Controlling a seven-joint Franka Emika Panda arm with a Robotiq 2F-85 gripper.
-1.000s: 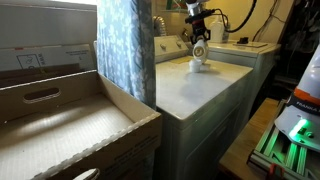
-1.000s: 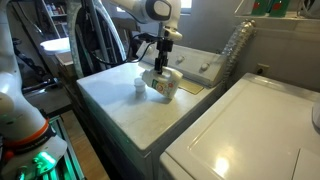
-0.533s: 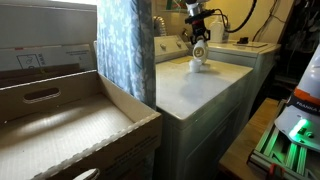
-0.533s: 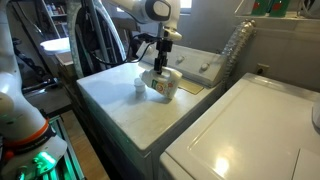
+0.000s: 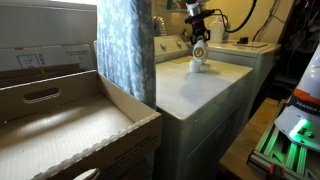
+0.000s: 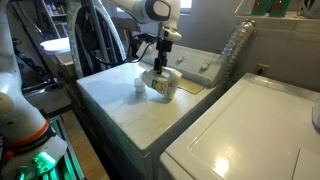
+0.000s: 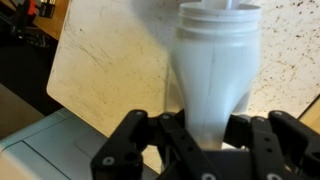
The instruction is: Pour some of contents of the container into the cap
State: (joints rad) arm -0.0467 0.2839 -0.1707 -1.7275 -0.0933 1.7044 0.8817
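The white washer top bore everything. Over its far end the arm reached down, and its tool was clamped on the container, fingers pressing both sides of the bottle in the wrist view. The container sat low by the washer top, contact unclear. The cap stood just beside it.

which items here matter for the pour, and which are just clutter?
Job:
- container, between the jaws of the gripper
- cap, beside it on the washer top

Lying about:
- curtain
- cardboard box
- neighbouring machine
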